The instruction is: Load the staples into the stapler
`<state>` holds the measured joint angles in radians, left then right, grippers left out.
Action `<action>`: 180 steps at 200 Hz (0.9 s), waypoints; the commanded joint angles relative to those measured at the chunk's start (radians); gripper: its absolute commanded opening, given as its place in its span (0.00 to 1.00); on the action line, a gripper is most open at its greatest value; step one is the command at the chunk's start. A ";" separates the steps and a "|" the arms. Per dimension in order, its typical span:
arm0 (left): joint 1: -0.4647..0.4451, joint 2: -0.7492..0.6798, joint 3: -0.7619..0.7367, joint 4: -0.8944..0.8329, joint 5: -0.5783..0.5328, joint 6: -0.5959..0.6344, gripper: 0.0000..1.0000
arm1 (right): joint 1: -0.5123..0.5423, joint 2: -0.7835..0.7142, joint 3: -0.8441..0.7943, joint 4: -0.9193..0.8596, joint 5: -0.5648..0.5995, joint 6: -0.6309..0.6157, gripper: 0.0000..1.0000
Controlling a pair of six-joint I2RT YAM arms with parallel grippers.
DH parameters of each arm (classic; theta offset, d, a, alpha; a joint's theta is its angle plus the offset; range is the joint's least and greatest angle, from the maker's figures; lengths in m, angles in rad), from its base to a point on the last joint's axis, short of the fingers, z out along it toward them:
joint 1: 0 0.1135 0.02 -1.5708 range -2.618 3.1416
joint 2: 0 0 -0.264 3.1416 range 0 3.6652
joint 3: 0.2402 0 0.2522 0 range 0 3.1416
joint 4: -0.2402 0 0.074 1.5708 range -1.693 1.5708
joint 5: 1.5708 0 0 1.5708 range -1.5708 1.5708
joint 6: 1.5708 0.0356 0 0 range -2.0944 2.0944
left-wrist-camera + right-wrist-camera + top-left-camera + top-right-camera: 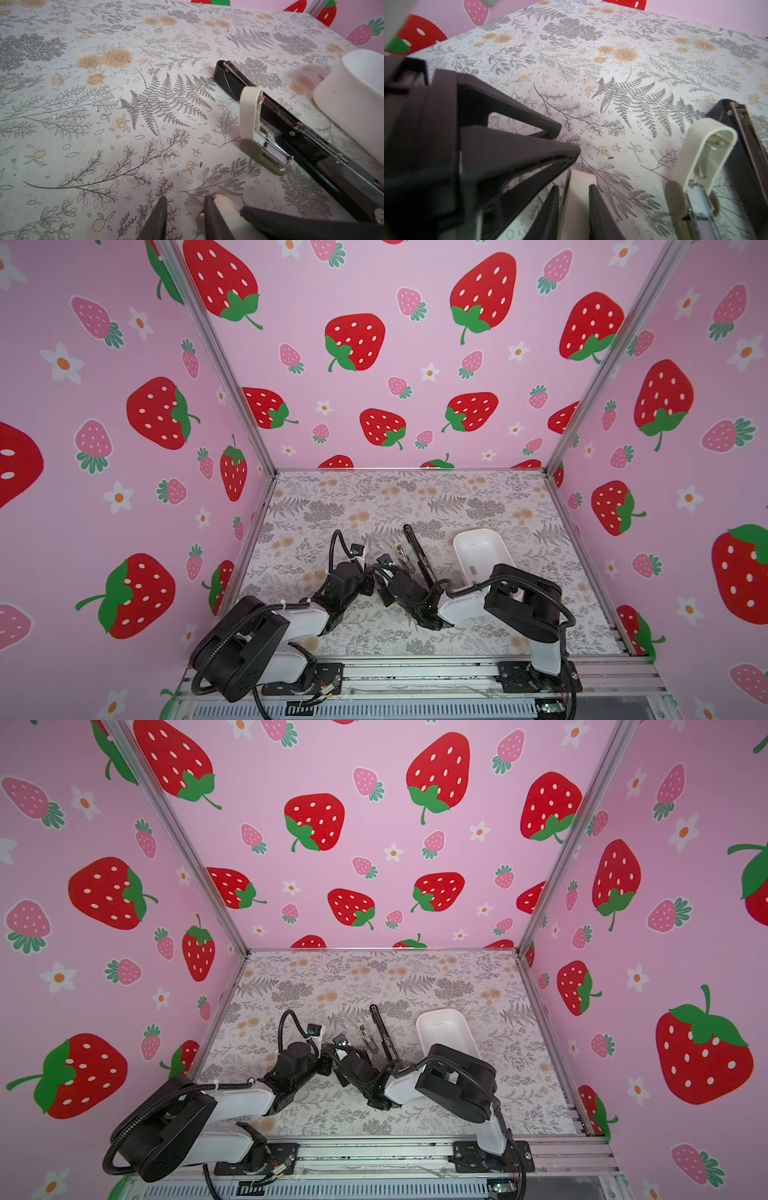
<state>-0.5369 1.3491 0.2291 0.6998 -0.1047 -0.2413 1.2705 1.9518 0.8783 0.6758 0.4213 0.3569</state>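
Left gripper (pixel 185 200): I see its fingers slightly parted with only bare table (pixel 104 108) between them; one finger is just beside the cream stapler (pixel 581 182).
Right gripper (pixel 573 187): pinching the cream stapler by its sides.
Open stapler (pixel 249 116): just ahead of both grippers, lid swung up, metal channel showing.
Black stapler (pixel 232 76): long and unfolded, right beside the open stapler, on the side away from my left gripper.
Staples (pixel 473 570): a small grey strip in the white tray (pixel 342 99), past the black stapler from my grippers; it is too small for me to be sure.
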 commanded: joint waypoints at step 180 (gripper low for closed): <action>0.000 0.025 0.027 0.051 -0.065 -0.040 0.32 | 0.014 0.212 -0.099 0.014 0.019 0.071 0.23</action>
<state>-0.5369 1.3552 0.2325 0.7177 -0.1329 -0.2607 1.2762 2.0548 0.8368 0.9249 0.4374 0.3935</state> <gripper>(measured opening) 0.328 0.233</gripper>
